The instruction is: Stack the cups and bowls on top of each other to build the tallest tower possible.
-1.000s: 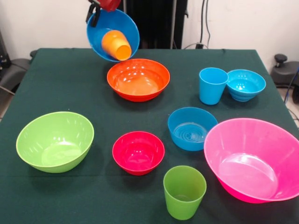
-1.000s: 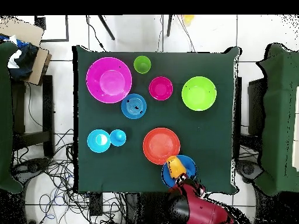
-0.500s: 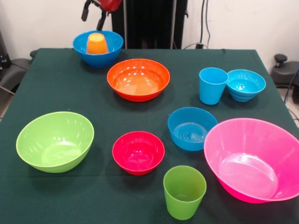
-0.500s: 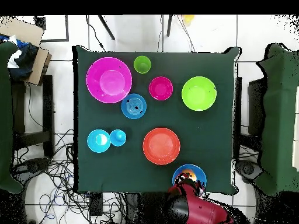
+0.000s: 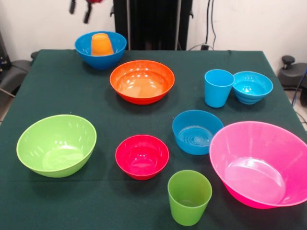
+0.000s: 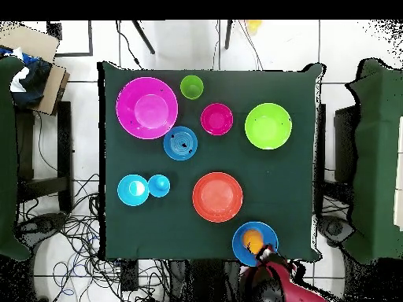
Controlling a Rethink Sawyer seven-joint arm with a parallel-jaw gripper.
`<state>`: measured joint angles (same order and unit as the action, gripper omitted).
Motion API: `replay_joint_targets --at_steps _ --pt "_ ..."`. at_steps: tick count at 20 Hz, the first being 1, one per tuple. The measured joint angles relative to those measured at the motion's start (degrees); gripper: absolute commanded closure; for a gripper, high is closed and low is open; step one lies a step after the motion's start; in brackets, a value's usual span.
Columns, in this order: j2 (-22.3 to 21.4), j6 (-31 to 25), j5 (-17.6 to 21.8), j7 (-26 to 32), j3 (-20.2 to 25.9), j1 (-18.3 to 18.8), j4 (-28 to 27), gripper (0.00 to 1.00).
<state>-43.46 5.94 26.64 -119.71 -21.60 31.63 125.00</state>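
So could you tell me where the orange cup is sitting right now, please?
The orange cup sits upside down inside the large blue bowl at the table's far left in the front view, just beyond the wide orange bowl.

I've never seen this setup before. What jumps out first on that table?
The big pink bowl at the near right corner of the front view grabs the eye, with a lime green bowl opposite at near left. At the far left, an orange cup sits upside down inside a blue bowl, with the robot's tool open just above.
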Motion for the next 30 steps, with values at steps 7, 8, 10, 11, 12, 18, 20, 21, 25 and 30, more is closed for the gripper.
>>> replay_joint_targets --at_steps 7,8,10,11,12,18,20,21,25,30 --pt "-9.53 -2.75 4.66 0.0 1.38 12.01 3.75 0.0" --pt "-10.98 -3.77 4.68 0.0 1.11 11.57 4.14 0.0" --pt "-14.59 -7.24 4.37 0.0 -0.41 7.6 4.64 0.0" --pt "-15.38 -8.26 4.22 0.0 -0.99 5.85 4.63 0.0" --pt "-17.22 -11.26 3.46 0.0 -2.84 -0.43 4.63 0.0" --pt "-20.06 -19.6 -0.63 0.0 -5.8 -17.2 4.72 0.0" --pt "-20.32 -19.87 -0.88 0.0 -5.44 -16.74 4.8 0.0" --pt "-20.26 -19.63 -0.89 0.0 -4.86 -14.8 4.82 0.0" --pt "-18.03 -17.6 -0.61 0.0 -3.91 -9.46 4.32 0.0" --pt "-11.39 -11.15 -0.33 0.0 -4.42 -12.03 3.47 0.0"
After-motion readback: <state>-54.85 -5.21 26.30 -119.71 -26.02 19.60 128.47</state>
